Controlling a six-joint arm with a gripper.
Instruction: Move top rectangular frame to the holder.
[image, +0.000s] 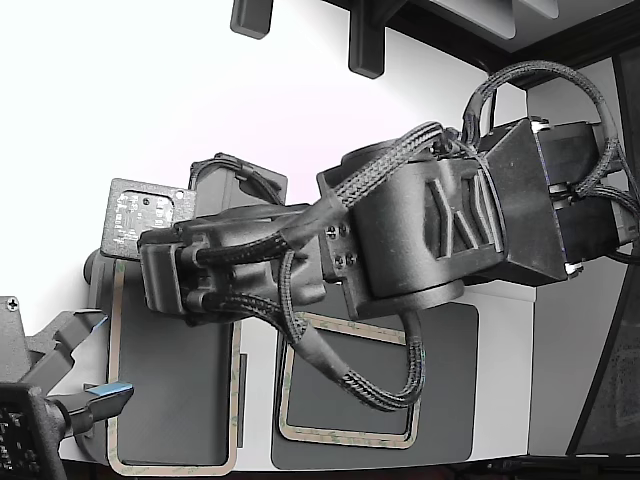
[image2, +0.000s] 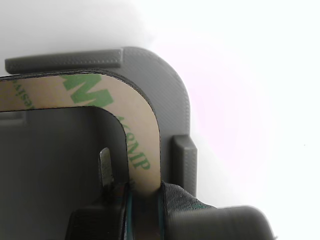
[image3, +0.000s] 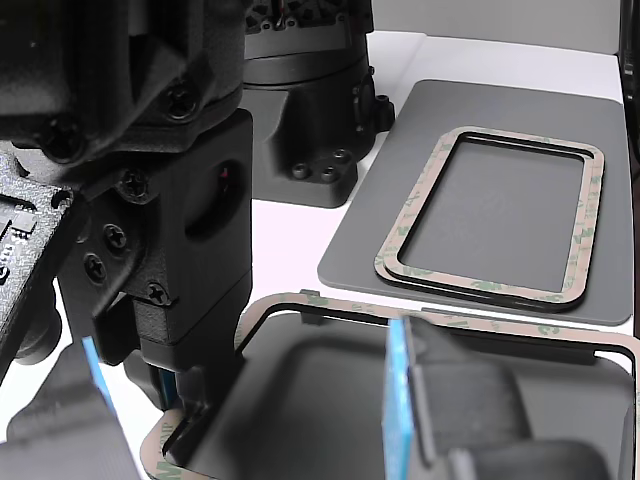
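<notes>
Top rectangular frame (image2: 142, 130): thin, beige-tan with green lettering, rounded corners, open centre. It is held just above the holder (image2: 170, 90), a light grey tray with raised edge tabs, its corner over the holder's rounded corner.

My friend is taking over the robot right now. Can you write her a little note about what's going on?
Claw: shut on the frame, pinching its edge.
Frame: held just above the grey holder, its corner over the holder's corner.
Other frames: stacked on the dark pad beside it.
Done: frame picked and brought to the holder.
Left: lower the frame into the holder, open the claw, lift away, check the frame sits flat.
</notes>
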